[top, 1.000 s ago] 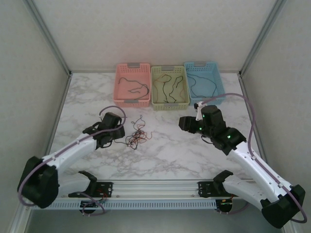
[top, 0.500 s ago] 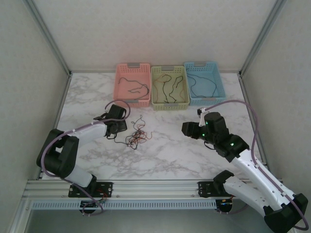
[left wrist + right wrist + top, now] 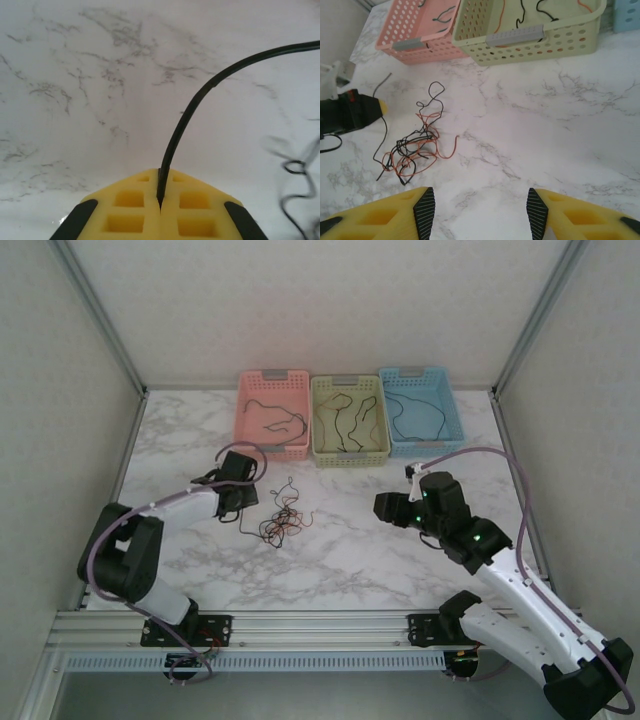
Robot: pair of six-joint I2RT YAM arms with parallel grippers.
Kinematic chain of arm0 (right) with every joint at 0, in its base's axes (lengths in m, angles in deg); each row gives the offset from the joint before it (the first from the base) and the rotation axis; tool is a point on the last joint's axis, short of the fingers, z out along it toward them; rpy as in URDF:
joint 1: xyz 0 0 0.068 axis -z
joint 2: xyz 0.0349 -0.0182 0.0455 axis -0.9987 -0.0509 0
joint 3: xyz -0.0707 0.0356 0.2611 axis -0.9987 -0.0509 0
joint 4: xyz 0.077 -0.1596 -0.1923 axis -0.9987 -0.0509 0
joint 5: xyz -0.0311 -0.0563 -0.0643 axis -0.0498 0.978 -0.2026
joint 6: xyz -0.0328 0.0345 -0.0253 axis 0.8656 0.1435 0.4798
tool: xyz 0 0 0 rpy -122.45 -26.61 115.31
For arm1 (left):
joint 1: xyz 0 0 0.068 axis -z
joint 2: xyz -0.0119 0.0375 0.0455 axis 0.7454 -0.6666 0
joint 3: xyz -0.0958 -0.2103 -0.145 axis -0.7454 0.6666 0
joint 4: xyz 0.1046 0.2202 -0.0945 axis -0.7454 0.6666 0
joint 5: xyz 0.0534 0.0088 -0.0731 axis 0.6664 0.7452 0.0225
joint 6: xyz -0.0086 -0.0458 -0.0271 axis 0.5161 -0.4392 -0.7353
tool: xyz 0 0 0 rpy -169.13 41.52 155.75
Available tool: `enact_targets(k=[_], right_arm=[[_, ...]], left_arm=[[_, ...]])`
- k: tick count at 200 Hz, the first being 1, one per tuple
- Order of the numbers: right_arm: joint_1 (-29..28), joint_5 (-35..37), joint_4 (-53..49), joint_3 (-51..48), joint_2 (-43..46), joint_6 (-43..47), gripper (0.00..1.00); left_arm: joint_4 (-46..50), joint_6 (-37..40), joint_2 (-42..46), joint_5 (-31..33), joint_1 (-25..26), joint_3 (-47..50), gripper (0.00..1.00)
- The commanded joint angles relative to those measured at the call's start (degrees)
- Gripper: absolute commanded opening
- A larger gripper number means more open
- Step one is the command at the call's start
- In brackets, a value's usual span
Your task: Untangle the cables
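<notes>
- When looked at from overhead, shows the left gripper low over the table, just left of the tangled cables. Placed there, at a guess, to take a loose end rather than the knot itself.
- Right gripper well apart on the other side of the heap, facing it. Probably waiting for a strand of its own to pull against.
- Pink basket, green basket and blue basket lined up along the far edge, each with loose wires inside. Likely the places for freed pieces.
- Plenty of bare marble between heap and baskets, and again towards the near rail. Side walls well away from the heap.
- From the left wrist: yellow pads pressed together with one black cable pinched in the seam. Cable curving up and off to the right. Gripped a little way in from the end, so a pull away from the heap ought to draw this strand out. Blurred loops low on the right, near the fingers.
- From the right wrist: fingers parted with nothing between them, hovering over bare table.
- Heap ahead and to the left, black and orange strands mixed, one black strand leading up to the yellow tip of the left gripper.
- Open floor on the right of the heap for sliding in. Basket fronts beyond it, near but not touching.
</notes>
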Motion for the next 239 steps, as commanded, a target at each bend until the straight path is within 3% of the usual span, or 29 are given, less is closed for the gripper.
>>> enact_targets(k=[1,53,80,110,133,177,239], right_arm=[[-0.4,-3.8,2.7,-1.4,-0.2,0.2,0.54],[-0.4,-15.0,12.0,-2.4,-8.6,2.2,0.52],[-1.5,-23.8,24.3,-4.6,-17.7,3.8,0.51],[-4.5,-21.2,28.6,-1.3,-31.9,9.8,0.48],[-5.0,-23.6,33.7,1.9,-40.7,10.7,0.49],[-6.7,-27.3,33.6,11.4,-54.1,14.5,0.52],[-8.4,-26.8,24.9,19.8,-61.2,25.3,0.55]], left_arm=[[-0.1,1.3,11.3,-3.4,-0.2,1.7,0.00],[11.0,-0.6,29.6,-11.1,0.4,-2.7,0.00],[15.8,0.0,33.4,-11.9,0.6,-5.9,0.00],[17.6,0.8,34.3,-9.9,0.6,-5.7,0.00],[17.8,0.7,34.4,-9.6,0.6,-5.3,0.00],[18.8,1.2,34.9,-8.8,0.6,-6.0,0.00],[21.0,2.6,35.9,-7.6,0.7,-6.8,0.00]])
